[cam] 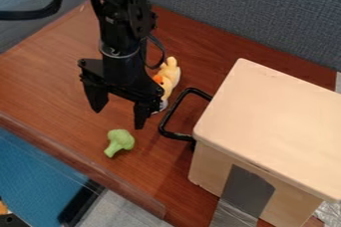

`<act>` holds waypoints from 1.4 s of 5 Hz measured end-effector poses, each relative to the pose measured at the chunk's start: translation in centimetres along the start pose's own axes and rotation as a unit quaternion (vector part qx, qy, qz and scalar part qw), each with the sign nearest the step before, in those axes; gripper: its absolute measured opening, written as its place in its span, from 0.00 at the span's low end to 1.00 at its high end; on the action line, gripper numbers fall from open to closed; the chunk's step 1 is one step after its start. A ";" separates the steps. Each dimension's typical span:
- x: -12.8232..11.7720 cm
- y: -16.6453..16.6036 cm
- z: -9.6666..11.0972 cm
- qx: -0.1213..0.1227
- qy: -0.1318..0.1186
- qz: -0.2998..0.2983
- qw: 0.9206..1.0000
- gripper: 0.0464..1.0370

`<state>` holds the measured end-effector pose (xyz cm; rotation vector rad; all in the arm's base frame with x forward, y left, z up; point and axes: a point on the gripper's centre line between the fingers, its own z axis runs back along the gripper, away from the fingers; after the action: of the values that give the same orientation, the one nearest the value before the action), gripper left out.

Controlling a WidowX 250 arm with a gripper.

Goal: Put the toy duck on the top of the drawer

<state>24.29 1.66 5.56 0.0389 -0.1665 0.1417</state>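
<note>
1 toy duck (171, 73) | on table (40, 74) | partly hidden behind pincer (119, 117)

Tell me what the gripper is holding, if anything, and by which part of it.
Nothing is held: the gripper is open, with table visible between its fingers, and the toy duck is outside them, partly behind the gripper.

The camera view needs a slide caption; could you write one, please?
Open end effector over the table, toy duck beside the drawer, toy broccoli nearby.
</note>
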 end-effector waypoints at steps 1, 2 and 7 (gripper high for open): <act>-0.3 0.0 -0.5 0.001 0.011 0.002 1.000 0.96; 2.3 -0.3 -0.7 0.000 0.005 0.019 1.000 0.96; 11.7 -0.3 -5.8 0.045 -0.014 0.094 0.994 0.96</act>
<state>36.66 3.29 1.76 0.1160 -0.1908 0.3376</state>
